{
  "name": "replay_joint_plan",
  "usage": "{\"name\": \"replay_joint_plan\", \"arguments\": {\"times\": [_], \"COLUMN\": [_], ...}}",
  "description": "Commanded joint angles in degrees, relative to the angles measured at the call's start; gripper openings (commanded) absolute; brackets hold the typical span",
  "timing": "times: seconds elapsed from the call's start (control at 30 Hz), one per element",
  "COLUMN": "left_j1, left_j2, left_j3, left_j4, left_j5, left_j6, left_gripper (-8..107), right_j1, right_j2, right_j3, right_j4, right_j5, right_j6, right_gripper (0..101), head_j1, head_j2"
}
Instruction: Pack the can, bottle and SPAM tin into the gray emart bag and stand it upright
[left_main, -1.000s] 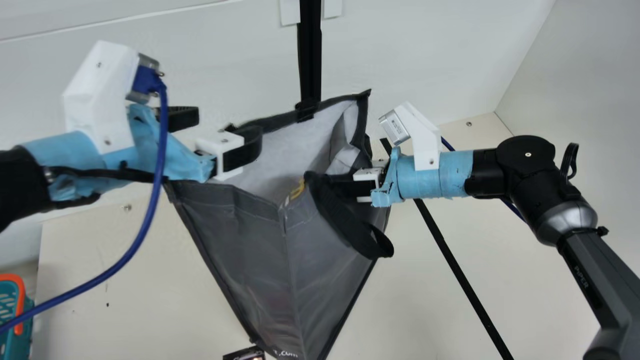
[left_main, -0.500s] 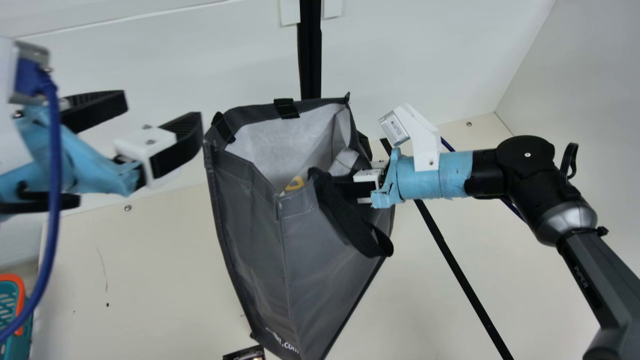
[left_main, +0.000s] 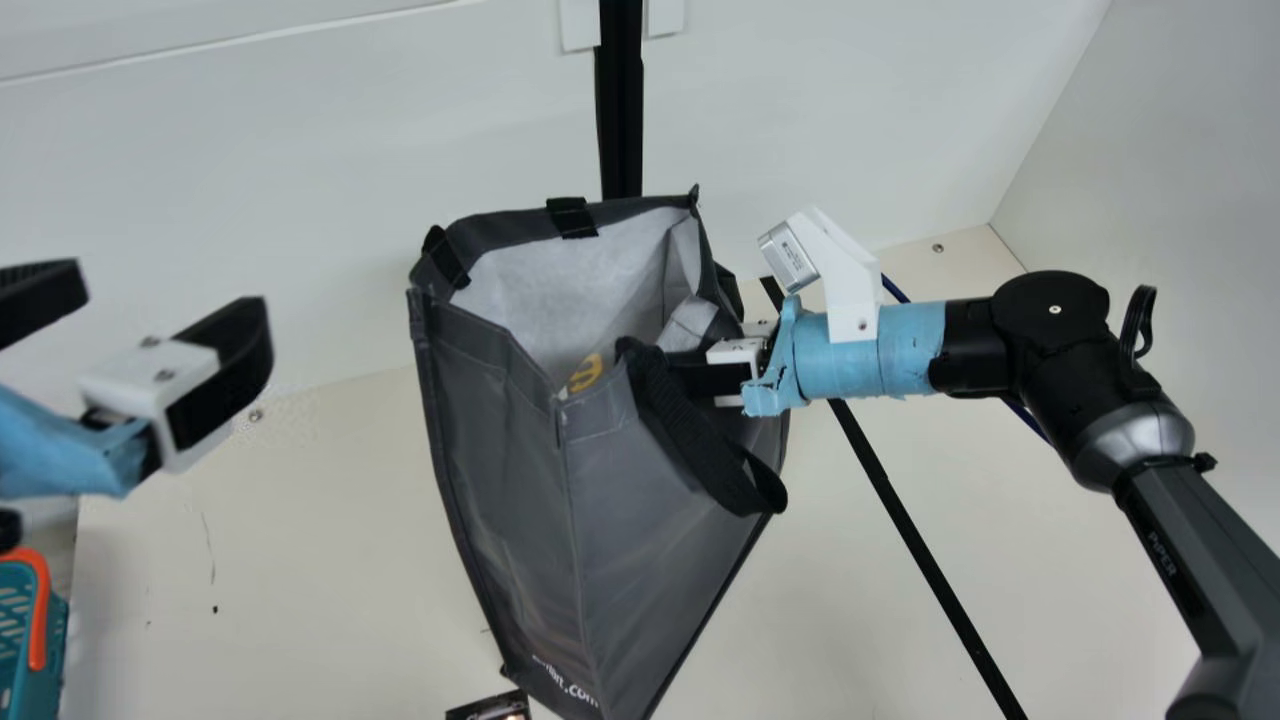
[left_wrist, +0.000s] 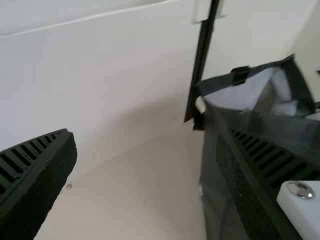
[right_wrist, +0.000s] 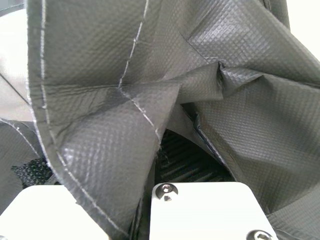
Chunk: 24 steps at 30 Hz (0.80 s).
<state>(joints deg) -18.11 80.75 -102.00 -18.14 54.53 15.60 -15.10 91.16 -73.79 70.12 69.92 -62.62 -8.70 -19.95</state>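
The gray bag (left_main: 500, 480) stands upright at the middle of the main view, its mouth open and its pale lining showing, with a yellow patch (left_main: 585, 373) inside. Left of it and apart from it, my left gripper (left_main: 150, 320) is open and empty. At the bag's right side my right gripper (left_main: 700, 375) is shut on the side wall near the rim, beside a black handle strap. In the left wrist view, the left gripper (left_wrist: 145, 155) has the bag (left_wrist: 215, 190) behind one finger. Folded gray fabric lies between the fingers of the right gripper (right_wrist: 150, 170) in the right wrist view.
A teal basket (left_main: 45, 655) with an orange handle sits at the lower left. A small dark object (left_main: 490, 708) lies at the bottom edge, close to the bag's base. Behind the bag rises a white wall with a black vertical strip (left_main: 620, 110).
My left gripper has moved left and away from the bag's rim. The bag's left side has come back to the right, and its near side sags less. The right arm has stayed still.
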Motion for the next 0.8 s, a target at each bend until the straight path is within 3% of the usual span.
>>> {"name": "replay_joint_plan", "arguments": {"times": [0.0,0.27,0.77], "left_j1": [0.0,-1.8,-8.0], "left_j2": [-1.3,-5.5,-12.6], "left_j3": [1.1,5.2,15.1], "left_j4": [7.8,22.2,39.4], "left_j5": [1.2,6.0,13.1], "left_j6": [-3.1,-11.1,-22.8], "left_gripper": [90,90,90], "right_j1": [0.0,0.0,0.0], "right_j2": [0.0,0.0,0.0], "right_j3": [0.0,0.0,0.0], "right_j4": [0.0,0.0,0.0], "right_j5": [0.0,0.0,0.0], "right_j6": [0.0,0.0,0.0], "right_gripper": [0,0,0], "head_j1": [-1.3,-1.3,-1.3], "head_j2": [0.0,0.0,0.0]}}
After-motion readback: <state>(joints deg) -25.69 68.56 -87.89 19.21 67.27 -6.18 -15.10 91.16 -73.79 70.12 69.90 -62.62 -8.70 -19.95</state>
